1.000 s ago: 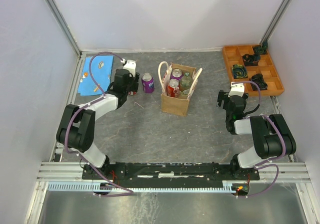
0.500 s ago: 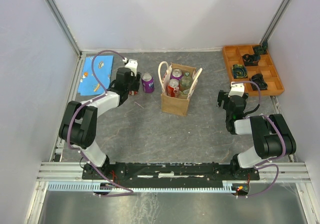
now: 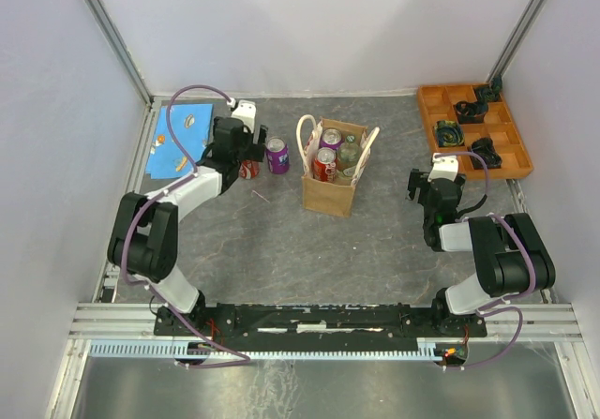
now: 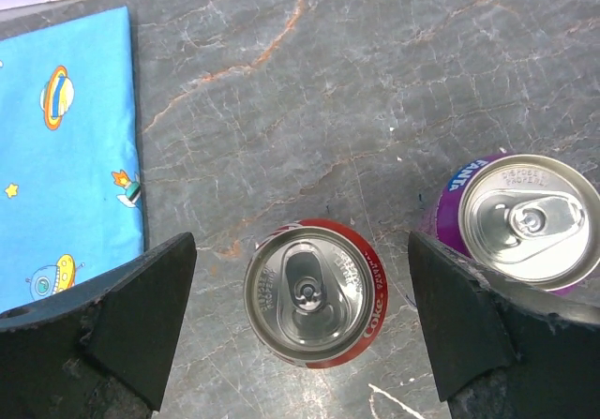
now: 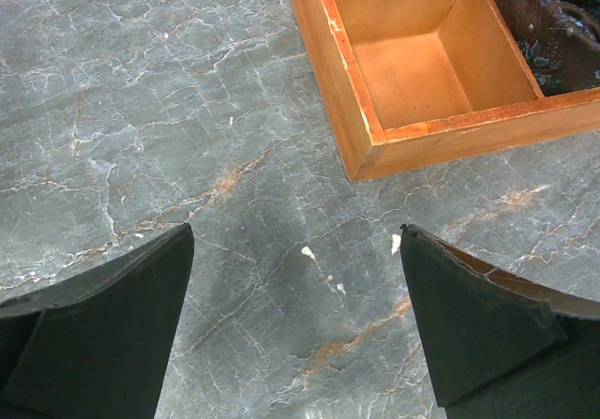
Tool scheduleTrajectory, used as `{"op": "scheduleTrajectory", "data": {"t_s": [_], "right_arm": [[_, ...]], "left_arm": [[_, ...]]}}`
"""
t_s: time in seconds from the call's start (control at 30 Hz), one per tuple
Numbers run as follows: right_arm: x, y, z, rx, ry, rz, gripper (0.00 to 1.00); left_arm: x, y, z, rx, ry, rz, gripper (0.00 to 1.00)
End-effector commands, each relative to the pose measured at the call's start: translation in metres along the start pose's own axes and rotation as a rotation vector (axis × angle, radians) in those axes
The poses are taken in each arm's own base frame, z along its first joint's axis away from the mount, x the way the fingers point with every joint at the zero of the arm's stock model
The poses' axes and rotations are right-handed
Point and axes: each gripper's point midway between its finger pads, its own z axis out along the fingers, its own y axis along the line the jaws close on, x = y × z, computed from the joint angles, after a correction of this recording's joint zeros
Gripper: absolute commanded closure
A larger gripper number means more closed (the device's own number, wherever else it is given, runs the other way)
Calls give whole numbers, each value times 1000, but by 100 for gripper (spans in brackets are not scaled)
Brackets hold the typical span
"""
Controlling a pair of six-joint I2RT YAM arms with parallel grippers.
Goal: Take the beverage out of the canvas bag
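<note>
The canvas bag (image 3: 328, 192) stands upright mid-table with its cream handles (image 3: 304, 136) up. Inside it I see a red can (image 3: 324, 163), a purple can (image 3: 331, 139) and a green bottle (image 3: 350, 153). Left of the bag, a purple Fanta can (image 3: 277, 155) (image 4: 525, 222) and a red Coke can (image 3: 248, 169) (image 4: 314, 292) stand on the table. My left gripper (image 3: 246, 159) (image 4: 300, 283) hangs open above the Coke can, and its fingers (image 4: 141, 325) are clear of the can on both sides. My right gripper (image 3: 427, 190) (image 5: 295, 250) is open over bare table.
An orange compartment tray (image 3: 427, 119) (image 5: 356, 128) holding dark parts sits at the back right, its corner just beyond the right gripper. A blue patterned cloth (image 3: 180, 138) (image 4: 66, 147) lies at the back left. Grey walls and metal rails enclose the table.
My left gripper has opened and let go of the red Coke can, which now stands on the table left of the purple can. The right arm has not moved.
</note>
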Motion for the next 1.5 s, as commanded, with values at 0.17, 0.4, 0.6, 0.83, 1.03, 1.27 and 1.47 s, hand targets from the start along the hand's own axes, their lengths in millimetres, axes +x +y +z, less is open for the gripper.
{"op": "scheduleTrajectory", "data": {"t_s": [0.17, 0.4, 0.6, 0.83, 1.03, 1.27, 1.47], "right_arm": [[-20, -1, 3, 7, -57, 26, 1], [-20, -1, 3, 7, -58, 26, 1], [-19, -1, 3, 7, -57, 27, 1], [-20, -1, 3, 7, -58, 26, 1], [-20, -1, 3, 8, -58, 26, 1], [-19, -1, 3, 8, -57, 26, 1], [-20, -1, 3, 8, -58, 26, 1]], "left_arm": [[-109, 21, -47, -20, -259, -62, 6], [-194, -35, -113, 294, -429, 106, 5], [-225, -124, -173, 695, -510, 327, 4], [-197, -195, -171, 1016, -434, 351, 4], [-169, -230, -146, 1127, -288, 316, 6], [-136, -240, -101, 1047, -144, 318, 6], [-103, -233, -66, 919, 1, 304, 4]]}}
